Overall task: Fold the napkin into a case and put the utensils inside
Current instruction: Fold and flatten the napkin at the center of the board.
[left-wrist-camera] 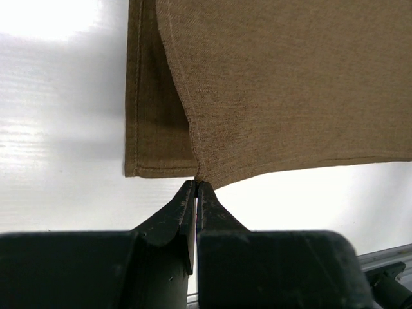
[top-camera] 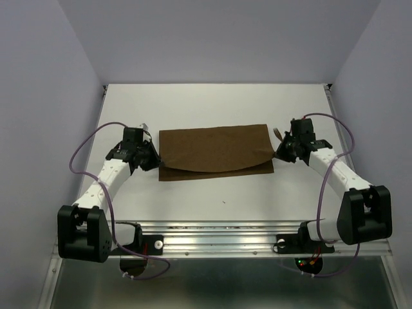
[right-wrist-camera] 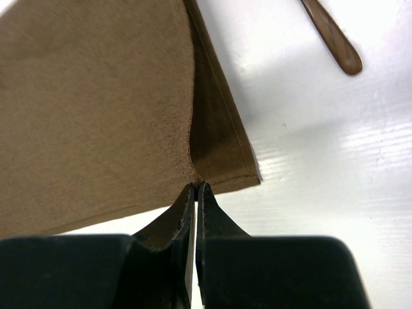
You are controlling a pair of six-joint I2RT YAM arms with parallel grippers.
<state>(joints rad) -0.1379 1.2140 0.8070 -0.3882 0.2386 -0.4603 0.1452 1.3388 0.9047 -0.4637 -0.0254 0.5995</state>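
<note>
White table (top-camera: 212, 203): left gripper (left-wrist-camera: 196, 185) and right gripper (right-wrist-camera: 195, 187) each clamped on an upper-layer napkin (top-camera: 215, 147) corner at its tips; uneven pulling could slip one corner free, skewing the fold

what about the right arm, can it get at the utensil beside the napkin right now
Probably not yet: the right gripper is shut on a corner of the napkin and would have to let go first. Otherwise the utensil handle lies close by on the table, uncovered.
</note>
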